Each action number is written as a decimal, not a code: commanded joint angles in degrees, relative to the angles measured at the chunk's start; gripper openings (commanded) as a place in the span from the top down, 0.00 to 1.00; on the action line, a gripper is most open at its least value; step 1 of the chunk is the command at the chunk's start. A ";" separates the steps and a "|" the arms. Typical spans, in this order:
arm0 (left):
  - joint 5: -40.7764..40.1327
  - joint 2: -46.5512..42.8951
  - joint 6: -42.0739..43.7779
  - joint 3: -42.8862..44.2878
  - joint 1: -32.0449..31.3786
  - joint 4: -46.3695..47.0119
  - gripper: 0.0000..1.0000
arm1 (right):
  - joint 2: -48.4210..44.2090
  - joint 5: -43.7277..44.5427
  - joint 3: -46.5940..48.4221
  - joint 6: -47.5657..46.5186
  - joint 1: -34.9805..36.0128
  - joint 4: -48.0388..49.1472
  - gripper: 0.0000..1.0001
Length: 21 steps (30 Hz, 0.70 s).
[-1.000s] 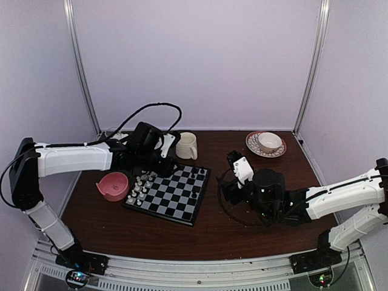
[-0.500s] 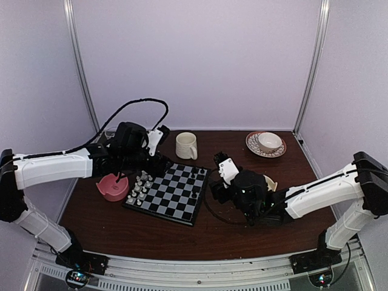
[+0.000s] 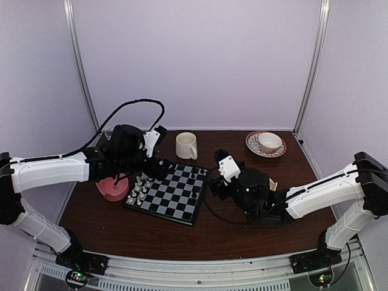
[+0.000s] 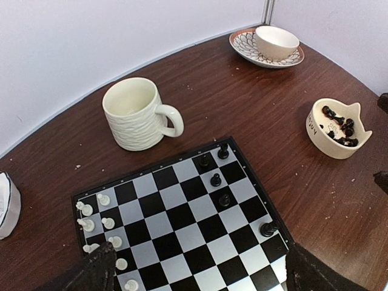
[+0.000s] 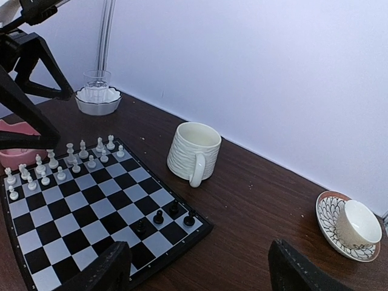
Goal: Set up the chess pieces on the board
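The board lies at mid-table. Several white chess pieces fill its left end. Several black ones stand at its right end. More black pieces lie in a cream bowl right of the board. My left gripper hovers over the board's far left part, open wide and empty. Beyond the board's right edge my right gripper is open too, holding nothing.
A cream mug stands just behind the board. A pink bowl sits left of it. A patterned saucer with a cup is at back right. A glass dish is at back left.
The left gripper's jaws have opened wide and it has risen a little over the board's far left part. The right arm has swung left towards the board, its jaws a little wider.
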 commanded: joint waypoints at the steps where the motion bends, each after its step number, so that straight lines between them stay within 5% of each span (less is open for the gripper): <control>1: -1.25 -2.69 0.82 -1.10 0.10 4.35 0.02 | -1.98 1.40 -0.51 -1.06 -0.07 0.71 0.19; 8: -2.12 -4.70 0.46 -2.73 0.02 5.84 0.02 | -2.41 2.24 -0.62 -1.31 -0.12 0.47 0.18; 15: -4.04 -6.74 -0.23 -4.76 0.02 8.59 0.03 | -3.19 3.12 -1.46 -1.15 -0.08 1.36 0.01; 21: -4.81 -7.85 -1.00 -5.98 0.09 10.14 0.02 | -6.01 3.13 -2.02 0.08 -0.04 -0.07 0.01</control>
